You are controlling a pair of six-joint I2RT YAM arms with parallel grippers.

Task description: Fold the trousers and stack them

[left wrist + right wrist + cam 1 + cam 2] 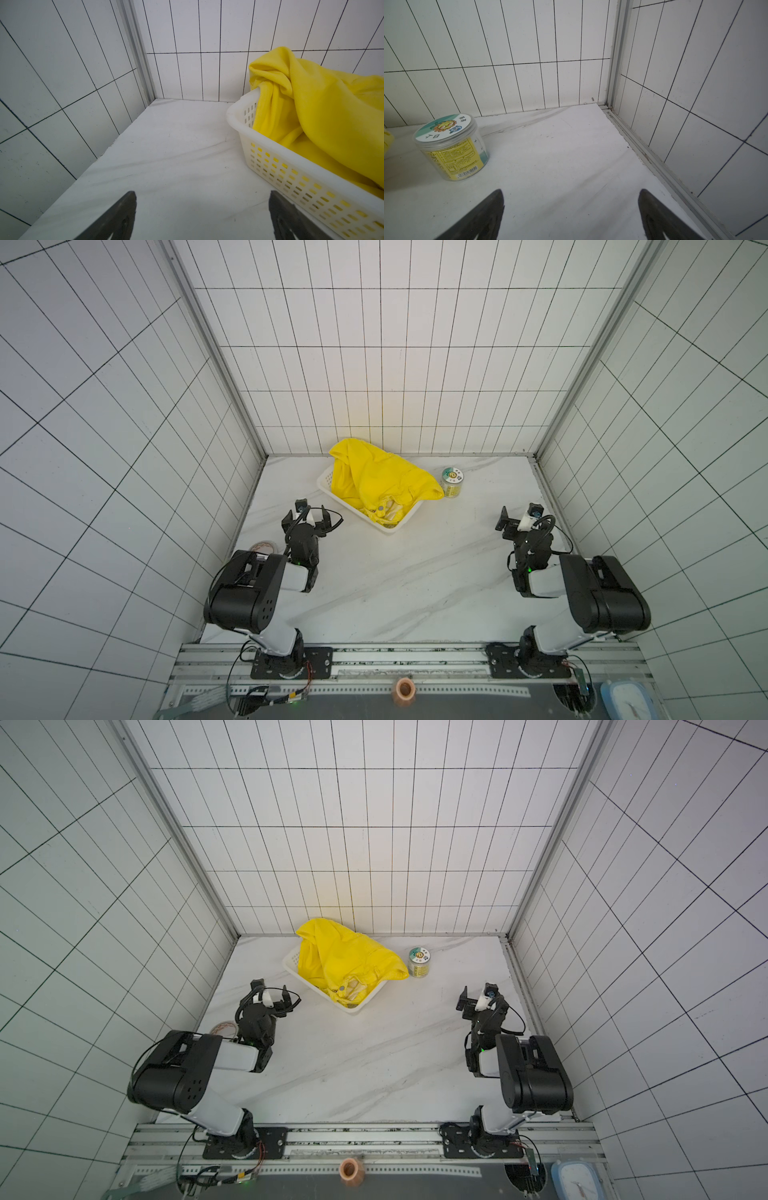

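The bright yellow trousers (382, 477) (349, 957) lie crumpled in a heap in a white perforated basket (397, 529) (357, 1009) at the back middle of the table, spilling over its rims. A small round button (380, 510) shows near the basket's front corner. My left gripper (307, 517) (271, 995) hovers open just left of the basket, holding nothing. In the left wrist view, the gripper (202, 195) has bare table between its fingers, with the basket (280, 164) and trousers (322, 116) beside it. My right gripper (518, 520) (476, 1000) (571, 193) stands open and empty at the right.
A clear jar with a printed lid (453, 482) (419, 962) (450, 149) stands right of the basket. A tape roll (264, 548) lies behind the left arm. Tiled walls close three sides. A copper-coloured roll (404, 691) and a blue clock (627, 701) sit off the front rail.
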